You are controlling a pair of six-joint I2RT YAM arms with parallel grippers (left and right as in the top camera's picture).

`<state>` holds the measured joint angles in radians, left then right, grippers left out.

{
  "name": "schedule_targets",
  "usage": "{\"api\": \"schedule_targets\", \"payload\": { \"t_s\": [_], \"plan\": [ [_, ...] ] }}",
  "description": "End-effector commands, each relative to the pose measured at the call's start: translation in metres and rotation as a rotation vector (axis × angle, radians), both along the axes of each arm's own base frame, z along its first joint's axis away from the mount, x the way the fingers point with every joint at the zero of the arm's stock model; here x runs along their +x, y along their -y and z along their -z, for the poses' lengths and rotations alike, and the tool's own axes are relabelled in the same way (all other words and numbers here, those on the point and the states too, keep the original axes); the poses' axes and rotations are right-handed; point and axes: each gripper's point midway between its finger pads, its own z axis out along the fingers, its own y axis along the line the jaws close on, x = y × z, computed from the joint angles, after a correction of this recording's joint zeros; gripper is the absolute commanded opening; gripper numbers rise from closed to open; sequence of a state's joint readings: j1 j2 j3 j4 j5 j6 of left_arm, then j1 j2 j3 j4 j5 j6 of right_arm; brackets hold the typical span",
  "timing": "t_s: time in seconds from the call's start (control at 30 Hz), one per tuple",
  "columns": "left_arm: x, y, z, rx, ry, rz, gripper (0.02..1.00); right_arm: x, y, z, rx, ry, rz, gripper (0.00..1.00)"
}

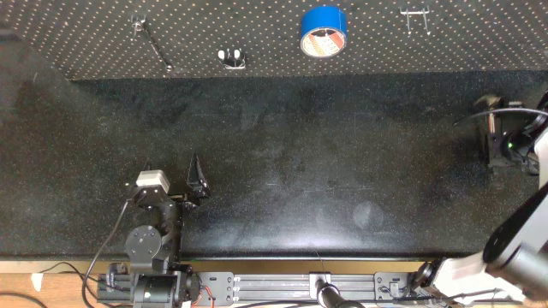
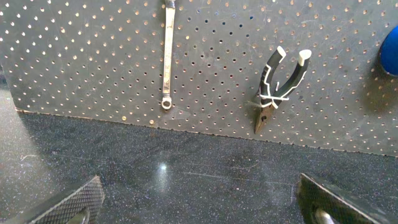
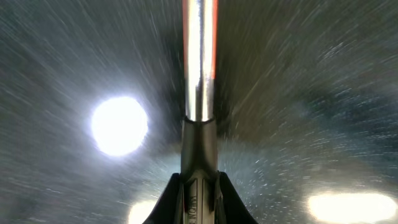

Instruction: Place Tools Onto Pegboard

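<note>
One hammer [image 3: 199, 68], perhaps, in right claw [image 1: 499, 144]

tape [image 2: 390, 53] and wrench [image 2: 168, 56] are cut by the frame edge; tool [image 3: 199, 62] runs off frame, its kind unclear.

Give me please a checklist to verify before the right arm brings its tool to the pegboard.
1. Right gripper holds tool: ok, fingers shut on its dark handle.
2. Free hook on pegboard: ok, nothing hangs on it.
3. Left gripper out of the way: ok, open, at the left, far from the hook.
4. Wrench, pliers, tape hung: ok, all on the pegboard.
5. Tool's end lined up with the hook: cannot tell.
</note>
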<state>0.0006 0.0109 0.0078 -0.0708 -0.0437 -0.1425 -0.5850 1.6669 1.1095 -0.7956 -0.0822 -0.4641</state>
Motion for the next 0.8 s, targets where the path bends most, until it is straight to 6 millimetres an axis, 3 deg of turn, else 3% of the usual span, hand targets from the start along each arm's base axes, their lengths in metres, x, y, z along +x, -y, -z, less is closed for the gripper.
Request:
{"api": "schedule_targets", "payload": {
  "t_s": [0.03,0.07,0.1,0.17,0.3,0.47,0.77,0.8],
  "plan": [
    [0.0,0.0,0.001,0.005,-0.003,0.0,0.996,0.033,-0.048,-0.146,0.023,0.502,0.151,0.075],
    [0.0,0.0,0.001,0.005,-0.003,0.0,0.996,0.037,-0.074,-0.174,0.017,0.59,0.086,0.075],
    [0.0,0.0,0.001,0.005,-0.003,0.0,0.998,0.041,-0.095,-0.188,0.019,0.637,0.02,0.075],
    [0.0,0.0,0.001,0.005,-0.003,0.0,0.996,0.052,-0.135,-0.202,0.051,0.694,-0.093,0.077],
    [0.0,0.0,0.001,0.005,-0.003,0.0,0.998,0.072,-0.173,-0.19,0.084,0.676,-0.196,0.075],
    [0.0,0.0,0.001,0.005,-0.003,0.0,0.996,0.089,-0.199,-0.166,0.115,0.627,-0.263,0.075],
    [0.0,0.0,0.001,0.005,-0.003,0.0,0.996,0.107,-0.197,-0.113,0.121,0.499,-0.248,0.084],
    [0.0,0.0,0.001,0.005,-0.003,0.0,0.996,0.108,-0.197,-0.11,0.122,0.491,-0.248,0.248]
  ]
}}
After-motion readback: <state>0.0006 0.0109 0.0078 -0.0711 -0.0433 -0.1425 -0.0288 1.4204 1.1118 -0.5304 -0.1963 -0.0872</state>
